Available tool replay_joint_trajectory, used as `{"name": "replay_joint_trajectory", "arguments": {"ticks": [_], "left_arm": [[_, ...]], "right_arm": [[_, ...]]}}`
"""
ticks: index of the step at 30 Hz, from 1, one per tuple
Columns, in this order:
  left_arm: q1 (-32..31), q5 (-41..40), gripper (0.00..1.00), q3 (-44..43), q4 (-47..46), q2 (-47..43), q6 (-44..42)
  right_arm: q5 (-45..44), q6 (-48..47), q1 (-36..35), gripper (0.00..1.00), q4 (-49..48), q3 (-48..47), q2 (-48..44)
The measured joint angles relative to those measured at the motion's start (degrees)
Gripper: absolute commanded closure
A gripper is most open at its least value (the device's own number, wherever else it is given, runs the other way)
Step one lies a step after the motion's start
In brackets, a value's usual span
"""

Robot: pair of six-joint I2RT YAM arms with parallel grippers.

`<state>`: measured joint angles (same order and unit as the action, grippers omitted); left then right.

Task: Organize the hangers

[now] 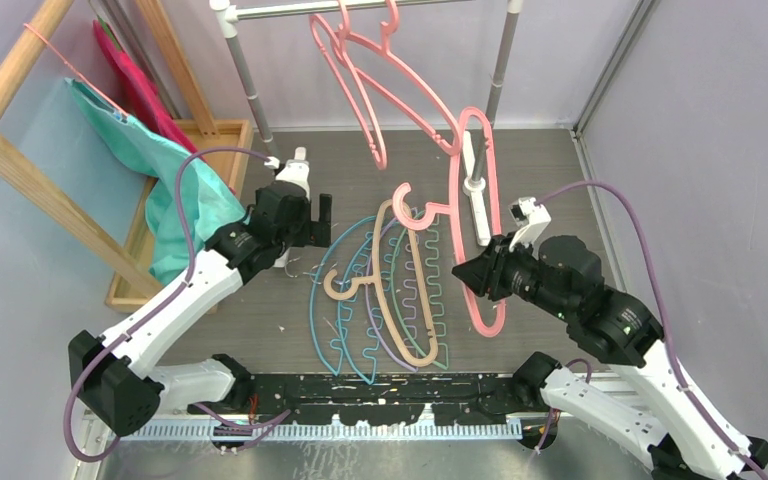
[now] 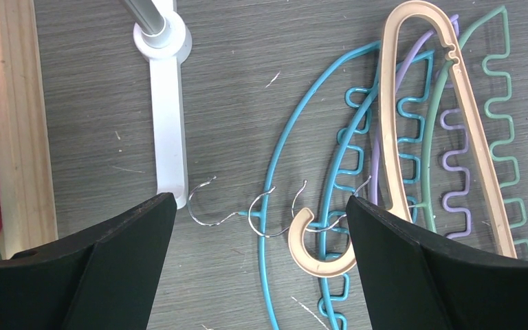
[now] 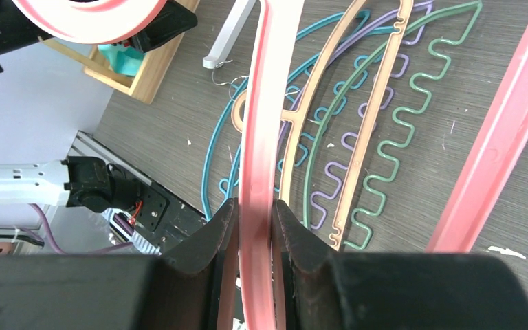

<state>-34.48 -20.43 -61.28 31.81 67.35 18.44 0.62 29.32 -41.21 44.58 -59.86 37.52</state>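
My right gripper (image 1: 470, 272) is shut on the arm of a thick pink hanger (image 1: 487, 326) and holds it tilted above the table; the right wrist view shows the bar (image 3: 265, 103) clamped between the jaws (image 3: 254, 206). Two more pink hangers (image 1: 370, 70) hang on the rail. A pile lies flat on the table: a beige hanger (image 1: 338, 288) (image 2: 474, 137) over thin blue (image 2: 275, 158), purple (image 2: 454, 137) and green (image 2: 498, 103) zigzag hangers. My left gripper (image 1: 322, 215) is open and empty above the pile's wire hooks (image 2: 261, 206).
The white-and-steel garment rail (image 1: 360, 8) stands at the back, its white foot (image 2: 167, 124) left of the pile. A wooden frame rack (image 1: 20, 150) with teal cloth (image 1: 175, 190) and pink cloth (image 1: 140, 90) stands at the left.
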Motion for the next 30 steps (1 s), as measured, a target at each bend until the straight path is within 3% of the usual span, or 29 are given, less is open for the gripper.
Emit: {"name": "replay_joint_trajectory", "arguments": {"ticks": [13,30], "left_arm": [[0.0,0.0,0.02,0.87,-0.04,0.35,0.28],[0.0,-0.42,0.02,1.18,-0.07,1.77,0.22]], "right_arm": [[11.47,0.76,0.09,0.99,0.55,0.17,-0.57],[12.15,1.7,0.09,0.99,1.51,0.15,-4.0]]}}
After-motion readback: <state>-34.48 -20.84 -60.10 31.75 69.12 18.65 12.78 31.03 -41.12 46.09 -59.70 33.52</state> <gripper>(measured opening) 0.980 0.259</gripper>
